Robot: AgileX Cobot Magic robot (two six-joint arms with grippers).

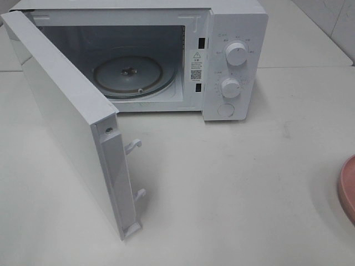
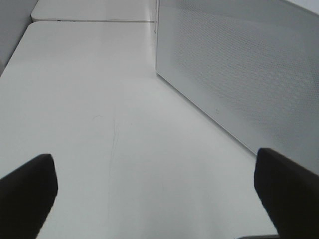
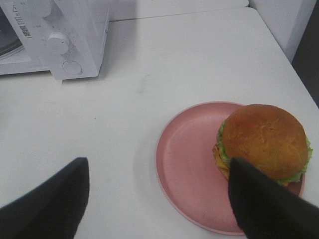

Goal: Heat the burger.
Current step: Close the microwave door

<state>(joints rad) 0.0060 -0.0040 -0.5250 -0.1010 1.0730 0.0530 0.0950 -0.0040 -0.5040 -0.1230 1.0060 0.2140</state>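
Right wrist view shows the small round burger with glossy brown bun point(image 3: 263, 142) sitting on a flat pink round plate point(image 3: 187, 164), on the white table point(image 3: 124, 119). Right pincer point(image 3: 159, 199) is wide open, empty. Probably light and soft; grip the bun sides gently.

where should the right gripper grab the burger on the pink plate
Grip the burger across its sides, at the layers below the domed bun, coming down from above. The glossy dome would probably slip between the fingers, while the sides are straighter. It sits near one edge of the pink plate, so the finger on that side has room outside the rim. The right gripper is open.
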